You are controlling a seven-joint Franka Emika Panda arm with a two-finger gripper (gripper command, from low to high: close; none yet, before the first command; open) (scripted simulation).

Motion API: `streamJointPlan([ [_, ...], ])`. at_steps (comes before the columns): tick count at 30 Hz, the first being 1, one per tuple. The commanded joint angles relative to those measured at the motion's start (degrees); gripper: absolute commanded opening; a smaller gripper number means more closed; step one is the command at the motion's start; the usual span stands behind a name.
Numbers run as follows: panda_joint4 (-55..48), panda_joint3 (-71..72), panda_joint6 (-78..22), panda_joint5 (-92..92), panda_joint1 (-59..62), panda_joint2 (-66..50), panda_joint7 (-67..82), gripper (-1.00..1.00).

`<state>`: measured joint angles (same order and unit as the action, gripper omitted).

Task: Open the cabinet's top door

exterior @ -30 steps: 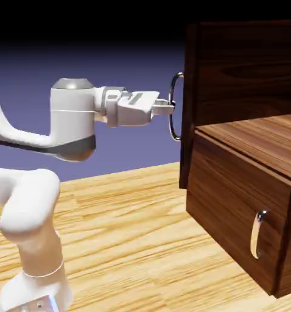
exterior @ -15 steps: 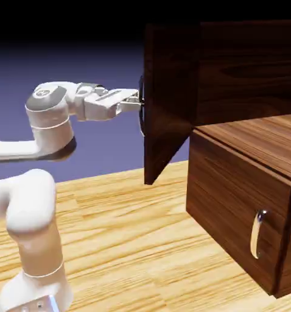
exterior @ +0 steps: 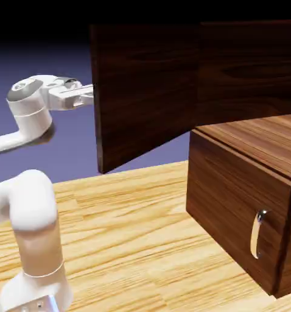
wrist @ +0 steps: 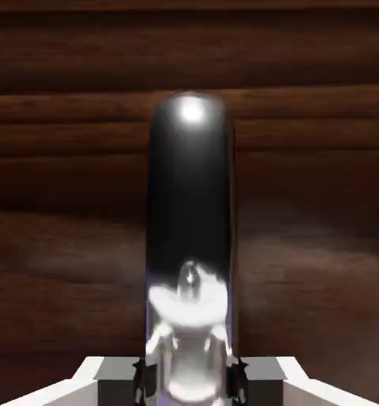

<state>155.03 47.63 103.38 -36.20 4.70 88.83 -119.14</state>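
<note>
The dark wood-grain cabinet stands at the exterior view's right. Its top door is swung far out to the left, with its plain back face toward the camera. My gripper reaches the door's left edge from behind, so the fingers and the long handle are hidden in that view. In the hand view the silver handle fills the middle, upright against the door's wood. It runs down between the two grey fingertips, which are shut on it.
The lower panel with its short silver handle is closed and juts forward below the top compartment. The light wooden table spreads under the swung door. My arm's white base link rises at lower left.
The top door has swung from partly open to wide open, moving left. My gripper has drawn back leftward with the handle held in it.
</note>
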Motion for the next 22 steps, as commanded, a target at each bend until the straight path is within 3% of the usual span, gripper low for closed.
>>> streamJointPlan([
  [1,-2.1,1.8,-2.5,1.3,1.2,-0.5,0.0,-1.0],
  [22,-44.8,19.8,-38.7,12.7,32.3,-5.1,4.9,-1.0],
])
